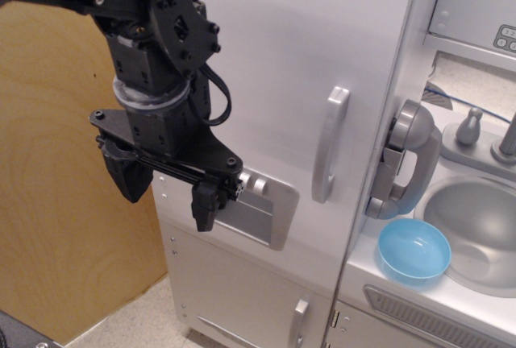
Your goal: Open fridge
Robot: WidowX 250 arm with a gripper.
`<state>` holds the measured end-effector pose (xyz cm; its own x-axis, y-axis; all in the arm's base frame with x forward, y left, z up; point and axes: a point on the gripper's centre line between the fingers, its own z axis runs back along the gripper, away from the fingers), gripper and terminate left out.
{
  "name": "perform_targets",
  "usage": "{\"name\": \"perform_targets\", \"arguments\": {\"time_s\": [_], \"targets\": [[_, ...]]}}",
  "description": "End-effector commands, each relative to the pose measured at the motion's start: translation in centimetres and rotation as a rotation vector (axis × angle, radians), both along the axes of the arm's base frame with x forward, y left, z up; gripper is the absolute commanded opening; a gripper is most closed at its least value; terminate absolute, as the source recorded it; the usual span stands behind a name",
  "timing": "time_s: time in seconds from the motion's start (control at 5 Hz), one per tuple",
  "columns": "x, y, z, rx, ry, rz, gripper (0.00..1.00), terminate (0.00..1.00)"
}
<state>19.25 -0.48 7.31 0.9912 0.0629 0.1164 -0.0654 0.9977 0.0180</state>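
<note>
1 open end effector [168, 191] fronts shut fridge [282, 82].

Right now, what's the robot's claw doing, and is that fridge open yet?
Gripper open, empty, in front of dispenser panel. Fridge door shut, handle untouched. Nothing blocking handle.

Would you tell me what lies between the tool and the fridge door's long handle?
In the observation.image view, only the recessed dispenser panel and bare door lie between the tool and the handle.
</note>
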Motion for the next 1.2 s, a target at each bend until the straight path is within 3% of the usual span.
{"name": "perform_targets", "arguments": {"time_s": [0.0,0.2,0.4,0.6,1.0], "targets": [[0.0,0.0,0.0,0.0,0.0,0.0,1.0,0.0],[2.2,-2.7,-0.3,0.008,-0.074,0.049,1.0,0.0],[4.1,-4.6,-0.1,0.003,-0.1,0.031,1.0,0.0],[5.9,-5.9,0.5,-0.016,-0.171,-0.007,1.0,0.0],[10.0,-6.8,0.7,-0.075,-0.213,0.016,1.0,0.0]]}}
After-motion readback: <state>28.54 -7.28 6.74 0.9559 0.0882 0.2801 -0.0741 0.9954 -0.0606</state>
